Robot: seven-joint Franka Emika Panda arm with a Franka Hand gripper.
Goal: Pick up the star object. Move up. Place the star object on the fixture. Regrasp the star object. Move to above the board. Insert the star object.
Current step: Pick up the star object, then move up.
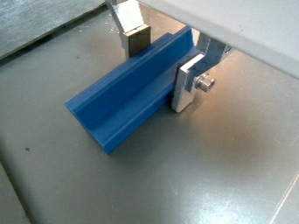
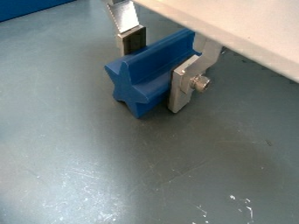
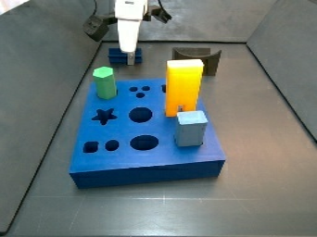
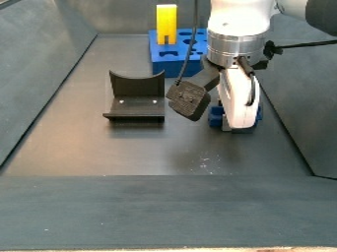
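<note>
The star object (image 1: 122,101), a dark blue prism with a star-shaped end (image 2: 131,83), lies flat on the grey floor. My gripper (image 1: 158,76) straddles its far half, with one silver finger (image 2: 184,83) against each long side. In both side views the gripper (image 4: 235,118) reaches down to the floor, beside the fixture (image 4: 136,95). The fixture (image 3: 198,57) is a dark bracket with nothing on it. The board (image 3: 148,159) has a star-shaped hole (image 3: 106,117) on its middle left.
On the board stand a yellow block (image 3: 183,85), a green hexagonal peg (image 3: 104,81) and a pale blue block (image 3: 190,128). Dark walls enclose the floor on both sides.
</note>
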